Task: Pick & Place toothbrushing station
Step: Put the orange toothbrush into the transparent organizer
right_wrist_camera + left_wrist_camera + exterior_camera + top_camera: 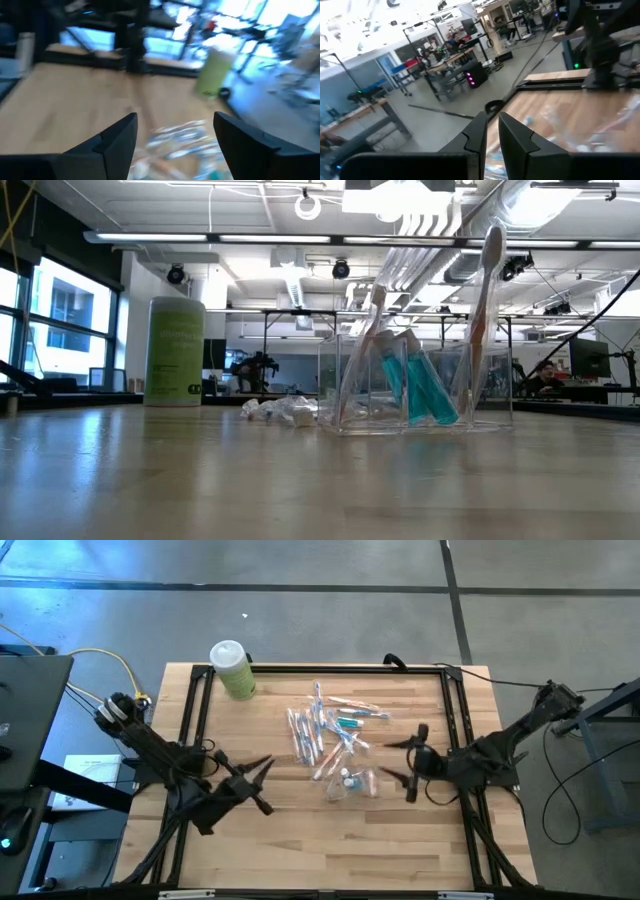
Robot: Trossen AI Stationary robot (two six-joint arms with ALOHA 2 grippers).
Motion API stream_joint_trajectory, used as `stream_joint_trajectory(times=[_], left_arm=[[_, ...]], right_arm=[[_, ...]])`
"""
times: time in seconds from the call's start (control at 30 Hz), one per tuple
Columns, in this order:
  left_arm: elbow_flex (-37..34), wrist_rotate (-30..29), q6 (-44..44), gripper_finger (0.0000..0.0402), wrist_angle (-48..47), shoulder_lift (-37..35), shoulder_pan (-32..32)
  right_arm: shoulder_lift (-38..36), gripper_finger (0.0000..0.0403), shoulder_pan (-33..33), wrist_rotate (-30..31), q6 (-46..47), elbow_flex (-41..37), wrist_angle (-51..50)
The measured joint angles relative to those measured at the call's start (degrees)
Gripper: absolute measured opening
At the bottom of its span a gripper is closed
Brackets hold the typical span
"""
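Note:
A loose pile of thin clear-white toothbrushes (pixel 330 725) with teal and orange parts lies at the middle of the wooden table. Just nearer stands a small see-through holder (pixel 350 782); in the low view the holder (pixel 420 395) rests on its base, with brushes and teal pieces leaning up inside it. My left gripper (pixel 262 780) hovers left of the pile, pointing level, shut on nothing (pixel 492 120). My right gripper (pixel 412 762) hovers right of the holder, open and empty (pixel 175 120). Neither gripper shows in the low view.
A light-green bottle (pixel 232 670) with a white cap stands at the table's far left corner. Black frame rails (pixel 190 740) run along the table's left, far and right sides. Bare wood lies along the near edge (pixel 320 860).

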Motion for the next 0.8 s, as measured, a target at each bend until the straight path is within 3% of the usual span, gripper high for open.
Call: stream_joint_trajectory(times=[0.13,0.3,0.4,0.47,0.53,0.6,0.63,0.7,0.8], left_arm=[[0.0,2.0,5.2,0.0041,-7.2,-5.1,4.6],[0.0,8.2,4.5,0.0041,-18.8,-11.5,15.7],[0.0,16.8,-3.6,0.0039,-31.6,-15.6,23.9],[0.0,29.1,-15.0,0.0036,-45.1,-18.6,30.0],[0.0,50.0,-28.2,0.0031,-58.2,-21.3,37.4],[0.0,70.8,-38.4,0.0028,-65.6,-22.2,45.8],[0.0,78.5,-42.1,0.0028,-68.0,-22.2,49.6],[-0.1,88.4,-47.7,0.0027,-71.2,-21.3,55.8],[0.0,92.1,-56.1,0.0027,-75.4,-18.6,62.6]], right_arm=[[-0.8,0.0254,-8.1,-0.6,-2.6,0.0,0.9],[-0.5,0.0254,-20.1,-12.3,-2.1,0.0,0.8],[0.0,0.0254,-26.2,-18.6,0.0,0.0,0.3],[0.3,0.0254,-29.2,-22.3,1.6,0.0,0.0],[0.3,0.0254,-31.3,-25.5,2.7,0.0,-0.6],[0.3,0.0254,-32.5,-27.8,3.3,0.0,-1.8],[0.4,0.0254,-32.9,-28.5,3.7,0.0,-2.3],[0.4,0.0254,-33.2,-29.4,4.0,0.0,-3.0],[0.4,0.0254,-32.9,-30.7,4.1,0.0,-3.1]])
